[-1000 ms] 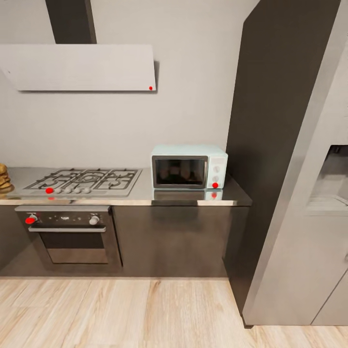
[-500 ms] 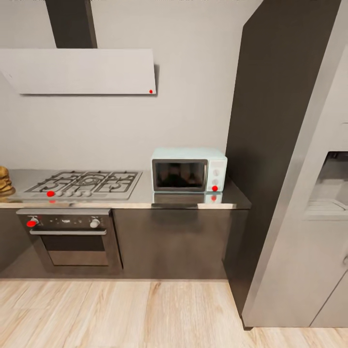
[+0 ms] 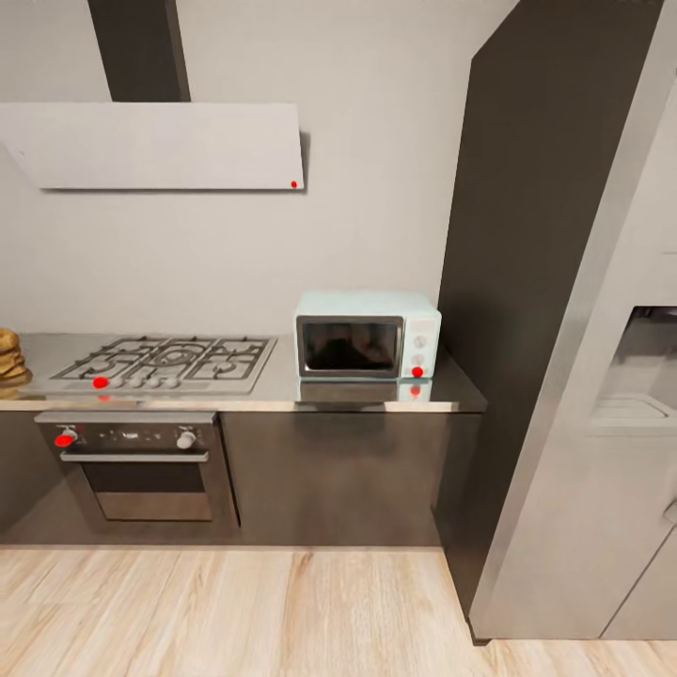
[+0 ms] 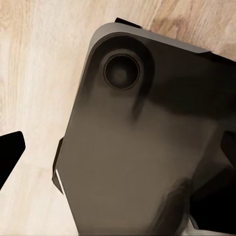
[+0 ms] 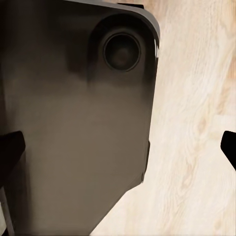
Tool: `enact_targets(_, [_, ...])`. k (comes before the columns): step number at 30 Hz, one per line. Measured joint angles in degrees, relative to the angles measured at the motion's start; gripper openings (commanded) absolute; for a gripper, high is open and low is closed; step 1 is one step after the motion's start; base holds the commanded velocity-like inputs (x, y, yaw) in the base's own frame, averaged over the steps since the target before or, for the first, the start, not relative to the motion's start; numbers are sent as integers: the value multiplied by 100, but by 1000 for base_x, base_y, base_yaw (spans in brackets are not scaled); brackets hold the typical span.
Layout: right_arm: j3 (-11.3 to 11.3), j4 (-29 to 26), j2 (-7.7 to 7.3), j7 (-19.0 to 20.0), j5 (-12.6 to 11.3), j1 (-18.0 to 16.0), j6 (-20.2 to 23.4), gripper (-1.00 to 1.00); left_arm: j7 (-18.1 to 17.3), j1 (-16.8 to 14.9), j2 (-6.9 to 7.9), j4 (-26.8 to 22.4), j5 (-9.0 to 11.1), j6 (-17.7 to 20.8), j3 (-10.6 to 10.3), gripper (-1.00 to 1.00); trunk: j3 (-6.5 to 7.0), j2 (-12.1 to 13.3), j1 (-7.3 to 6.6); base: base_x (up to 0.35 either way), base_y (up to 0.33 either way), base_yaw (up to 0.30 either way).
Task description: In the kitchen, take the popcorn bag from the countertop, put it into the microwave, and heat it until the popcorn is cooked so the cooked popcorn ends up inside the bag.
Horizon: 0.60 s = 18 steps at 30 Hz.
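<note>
1. Head view: I'm facing the kitchen wall; the microwave [image 3: 368, 347] sits at about 12 o'clock on the countertop [image 3: 273, 395], door shut, just short of the tall dark cabinet [image 3: 536, 282] at its 3 o'clock.
2. Microwave contents: dark glass, only vague shapes or reflections behind it; I can't tell what is inside. Red dot on its lowest knob.
3. Gas hob [image 3: 165, 363] at 10 o'clock, set into the same worktop, well apart from the microwave. Oven [image 3: 141, 465] directly below it, door closed, red marker on the left knob.
4. White hood [image 3: 155, 146] on the wall above the hob.
5. A tan-brown stacked object [image 3: 9, 359] at 9 o'clock, cut by the frame edge, rests on the worktop. Too cropped to say whether it's the popcorn bag.
6. Fridge [image 3: 611, 423] at 3 o'clock, with a dispenser recess in its front.
7. Left wrist view: left gripper [image 4: 118, 157] points down at the robot's dark base [image 4: 147, 147] and the wood floor [image 4: 39, 73]. Black fingertips [image 4: 10, 155] sit at opposite frame edges, so spread wide, nothing between them.
8. Right wrist view: right gripper [image 5: 118, 147] likewise over base and floor, fingertips [image 5: 228, 147] far apart, holding nothing.
</note>
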Motion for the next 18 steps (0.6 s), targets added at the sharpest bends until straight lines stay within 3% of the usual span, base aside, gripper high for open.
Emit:
enact_targets(8, [1,0,-4,0,-7,0,1,100,7,0,5,-8,7,5,7,100,19,42,-23,1,0,0])
enact_targets(18, [-8,0,0,0,-30,0,7,100,-44,0,19,-9,9,10,1,100,19,41,-26,290,0,0])
